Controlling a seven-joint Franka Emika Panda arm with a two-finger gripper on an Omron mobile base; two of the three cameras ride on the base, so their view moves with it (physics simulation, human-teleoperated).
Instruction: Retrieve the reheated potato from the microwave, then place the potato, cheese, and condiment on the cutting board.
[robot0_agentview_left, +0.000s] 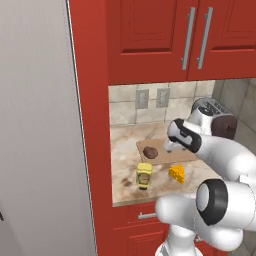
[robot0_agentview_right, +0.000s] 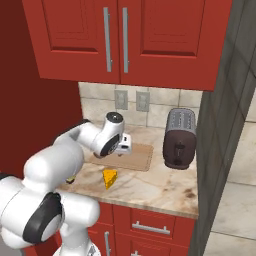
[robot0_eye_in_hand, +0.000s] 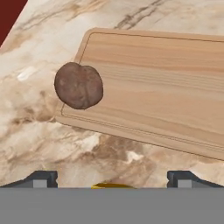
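Potato (robot0_eye_in_hand: 79, 85) lies on board (robot0_eye_in_hand: 166, 92); claw (robot0_eye_in_hand: 112, 178) spread wide, empty. Cheese (robot0_agentview_left: 176, 173) next: descend, grasp it.

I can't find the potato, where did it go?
The potato sits on the left end of the cutting board, at its edge. In the left base view, the condiment and cheese stand on the counter in front of it.

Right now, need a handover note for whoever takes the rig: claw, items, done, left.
Claw: open, empty, above the counter near the board's edge.
Potato: on the corner of the cutting board, overhanging its edge a little.
Cheese: on the counter, off the board.
Condiment: on the counter, off the board.
Done: potato placed.
Left: move the cheese and condiment onto the board.
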